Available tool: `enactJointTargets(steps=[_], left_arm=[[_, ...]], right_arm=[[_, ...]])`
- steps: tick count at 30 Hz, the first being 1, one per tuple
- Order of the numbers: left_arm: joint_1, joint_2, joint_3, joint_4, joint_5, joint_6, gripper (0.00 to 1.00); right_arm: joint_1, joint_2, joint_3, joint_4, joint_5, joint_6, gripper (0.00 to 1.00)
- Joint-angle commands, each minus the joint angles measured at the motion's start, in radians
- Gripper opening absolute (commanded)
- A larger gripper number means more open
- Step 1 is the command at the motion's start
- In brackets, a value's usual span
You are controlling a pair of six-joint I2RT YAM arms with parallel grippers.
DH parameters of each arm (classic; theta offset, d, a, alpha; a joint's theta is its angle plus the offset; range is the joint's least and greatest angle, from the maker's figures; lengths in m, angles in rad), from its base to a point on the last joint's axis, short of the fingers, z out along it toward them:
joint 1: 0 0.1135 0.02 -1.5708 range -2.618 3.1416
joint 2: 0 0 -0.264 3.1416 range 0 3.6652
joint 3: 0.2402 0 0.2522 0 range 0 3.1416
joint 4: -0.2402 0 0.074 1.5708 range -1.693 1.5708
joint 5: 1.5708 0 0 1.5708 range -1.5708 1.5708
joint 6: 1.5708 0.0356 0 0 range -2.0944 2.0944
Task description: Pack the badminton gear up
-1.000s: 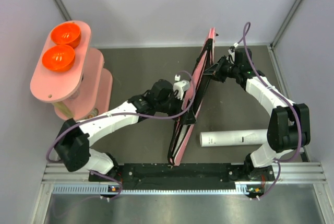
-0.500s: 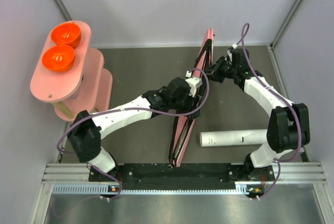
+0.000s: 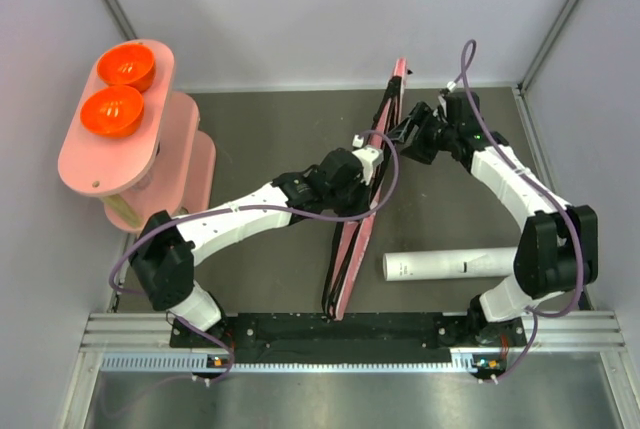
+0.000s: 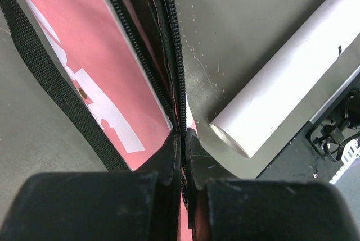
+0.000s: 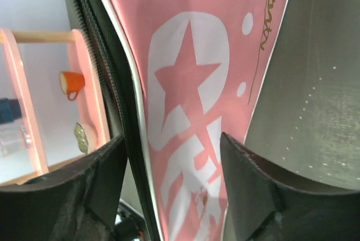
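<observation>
The pink racket-shaped bag stands on its edge across the middle of the table, running from the front to the far wall. My left gripper is shut on its black zipper edge, halfway along; the left wrist view shows the jaws pinched on the seam, with the pink panel and black strap to the left. My right gripper is open astride the bag's far part, with its fingers apart on either side. The white cardboard tube lies at the front right.
A pink oval stand with two orange bowls rises at the back left. White walls close in the table on three sides. The tube's open end lies close to the bag's near part.
My left gripper has shut on the bag's zipper edge. My right gripper has opened and let go of the bag's far part.
</observation>
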Motion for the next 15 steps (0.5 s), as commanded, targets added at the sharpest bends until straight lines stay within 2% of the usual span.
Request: enactJointTargets(steps=[1,4,7,8,12,15], left_arm=[[0.002,-0.013,0.034,0.027,-0.013,0.006,0.0],[0.0,-0.016,0.028,0.027,-0.005,0.005,0.0],[0.002,-0.021,0.021,0.033,0.01,-0.003,0.0],[0.002,-0.021,0.021,0.039,0.016,-0.004,0.0],[0.002,-0.018,0.021,0.044,0.03,-0.017,0.0],[0.002,-0.015,0.02,0.042,0.041,-0.026,0.0]], right_arm=[[0.005,-0.107,0.059,-0.061,0.053,-0.102,0.75],[0.006,-0.135,0.061,-0.071,0.057,-0.132,0.92],[0.012,-0.125,0.082,-0.072,0.057,-0.148,0.93],[0.016,-0.115,0.093,-0.072,0.054,-0.155,0.9],[0.037,-0.066,0.149,-0.08,0.113,-0.185,0.62],[0.045,-0.027,0.191,-0.089,0.14,-0.198,0.61]])
